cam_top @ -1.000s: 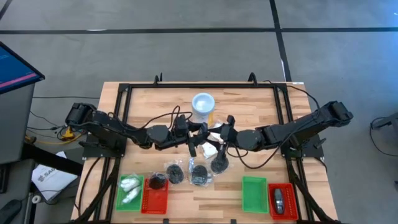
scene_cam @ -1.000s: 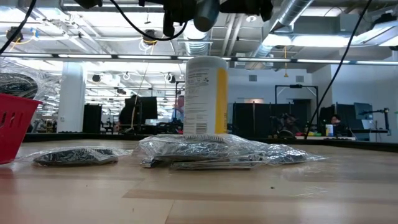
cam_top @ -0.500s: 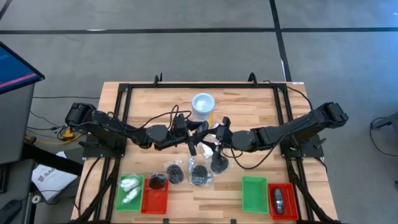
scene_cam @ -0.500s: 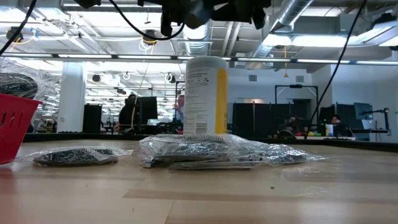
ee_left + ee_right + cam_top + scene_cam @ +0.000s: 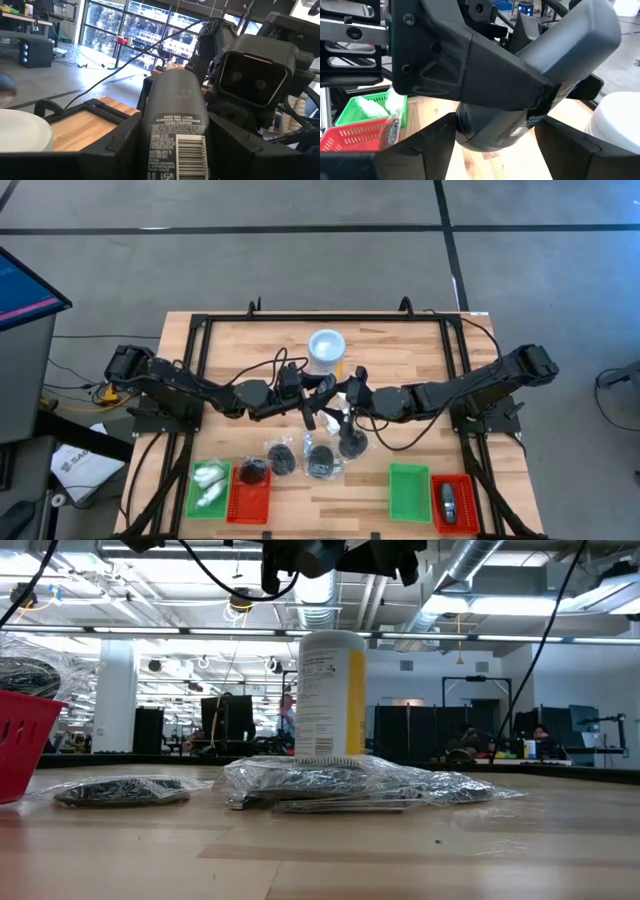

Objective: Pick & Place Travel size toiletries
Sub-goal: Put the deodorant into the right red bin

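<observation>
Midair, deodorant stick (image 5: 177, 125) — left pincer (image 5: 170, 145), clamped

The whole table (image 5: 400, 350) is seen from straight overhead. It is viewed level from tabletop height, while both wrist cameras closely frame the same deodorant stick (image 5: 177, 125).

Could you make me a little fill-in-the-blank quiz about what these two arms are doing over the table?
1. The left gripper is shut on a dark grey ____.
2. The right gripper is ____ around its end.
3. The white tub has a ____ label.
4. Each green tray sits beside a ____ tray.

Missing words: deodorant stick; open; yellow; red
</observation>
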